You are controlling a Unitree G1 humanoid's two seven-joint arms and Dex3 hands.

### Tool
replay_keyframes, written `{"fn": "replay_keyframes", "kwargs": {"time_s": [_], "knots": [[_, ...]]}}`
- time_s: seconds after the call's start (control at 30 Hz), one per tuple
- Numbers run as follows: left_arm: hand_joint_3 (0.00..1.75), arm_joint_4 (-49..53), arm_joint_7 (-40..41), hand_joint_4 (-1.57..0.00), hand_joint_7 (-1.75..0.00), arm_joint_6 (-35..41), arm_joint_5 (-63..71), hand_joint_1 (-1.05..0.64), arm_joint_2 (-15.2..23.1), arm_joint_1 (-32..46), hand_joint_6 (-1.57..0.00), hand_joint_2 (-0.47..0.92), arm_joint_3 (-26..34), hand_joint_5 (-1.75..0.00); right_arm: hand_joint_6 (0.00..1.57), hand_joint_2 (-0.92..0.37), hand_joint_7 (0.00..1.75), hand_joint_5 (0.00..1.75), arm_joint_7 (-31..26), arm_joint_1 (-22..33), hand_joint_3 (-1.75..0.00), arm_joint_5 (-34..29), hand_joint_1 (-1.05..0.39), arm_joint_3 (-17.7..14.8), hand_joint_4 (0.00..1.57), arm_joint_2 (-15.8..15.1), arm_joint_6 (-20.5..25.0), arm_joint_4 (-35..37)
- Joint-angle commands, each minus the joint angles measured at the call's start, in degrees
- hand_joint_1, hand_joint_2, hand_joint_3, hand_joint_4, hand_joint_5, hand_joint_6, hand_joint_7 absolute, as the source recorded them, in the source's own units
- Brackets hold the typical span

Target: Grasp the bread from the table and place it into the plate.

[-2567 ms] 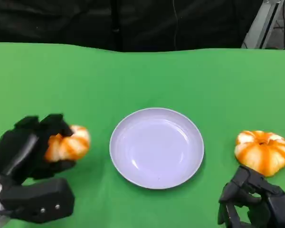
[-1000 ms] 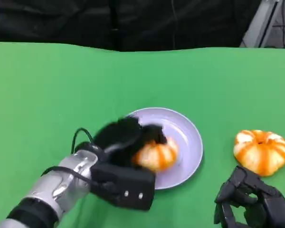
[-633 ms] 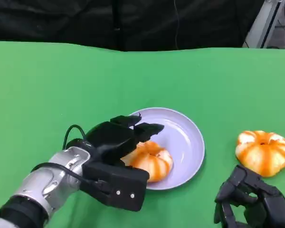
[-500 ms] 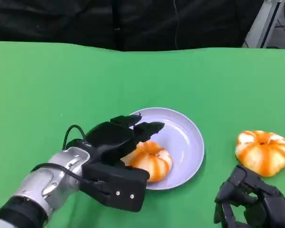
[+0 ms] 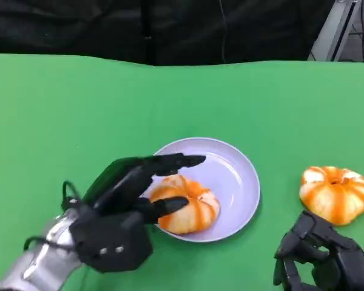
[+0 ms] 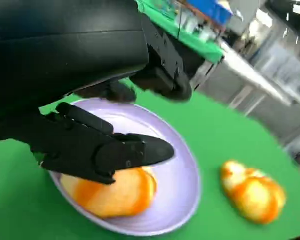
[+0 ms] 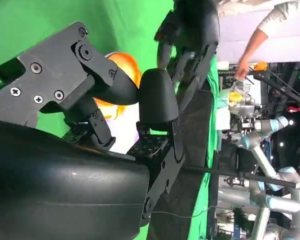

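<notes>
On the near-left part of the pale lilac round plate (image 5: 227, 182) sits the orange-and-white striped pumpkin-shaped bread (image 5: 185, 212), and the left hand (image 5: 124, 209) is letting it go! A few seconds ago the black fingers (image 5: 176, 160) were wrapped over the top of that bun; now they are spread wide, the upper ones stretched out flat above it and a lower one (image 5: 167, 206) just brushing or nearly brushing its side. The wrist has dropped back toward the near-left corner of the head view, so the arm is pulling away. From the left wrist view the bread (image 6: 110, 192) lies flat on the plate (image 6: 182, 185) under open fingers (image 6: 135, 150), nothing gripped.

That means one bread is delivered, by the look of it, resting inside the rim and not hanging over the edge.

Over on the right, a second striped orange bread (image 5: 335, 193) waits on the green surface (image 5: 79, 115), apart from the plate. The right hand (image 5: 324, 260) sits just in front of it, low at the near edge, fingers curled in on themselves, holding nothing. If the second bun counts too, that hand looks best placed to take it
</notes>
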Motion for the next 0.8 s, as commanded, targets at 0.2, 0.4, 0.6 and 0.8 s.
{"fn": "replay_keyframes", "kwargs": {"time_s": [0.2,0.4,0.6,0.8], "knots": [[1.19,-16.8,-16.7,-0.73,-1.34,7.3,-31.3,-0.13,0.3,17.2,-0.84,0.60,9.5,-1.66,0.75,-0.52,1.56,1.75,-0.2,-0.1,-1.25,0.3,-0.16,-0.7,0.82,-0.6,0.2,0.2],[1.33,-32.9,-25.2,-0.89,-1.64,33.2,-53.5,-0.11,3.3,28.8,-0.81,0.54,16.2,-1.74,0.75,-0.52,1.57,1.75,0.5,-1.2,-1.26,1.0,-0.16,-1.0,0.82,-0.8,-0.7,1.7],[1.05,-33.8,-33.8,-0.85,-1.64,41.9,-59.3,-0.12,5.6,34.4,-0.78,0.64,22.0,-1.75,0.75,-0.52,1.56,1.75,0.4,-1.3,-1.26,0.9,-0.16,-1.2,0.83,-0.7,-0.2,1.7],[0.98,-26.5,-44.0,-0.84,-1.65,43.9,-59.5,-0.17,6.3,33.7,-0.79,0.65,25.9,-1.75,0.76,-0.50,1.55,1.75,1.0,-1.3,-1.29,1.5,-0.15,-1.8,0.82,-1.3,0.2,1.9]]}}
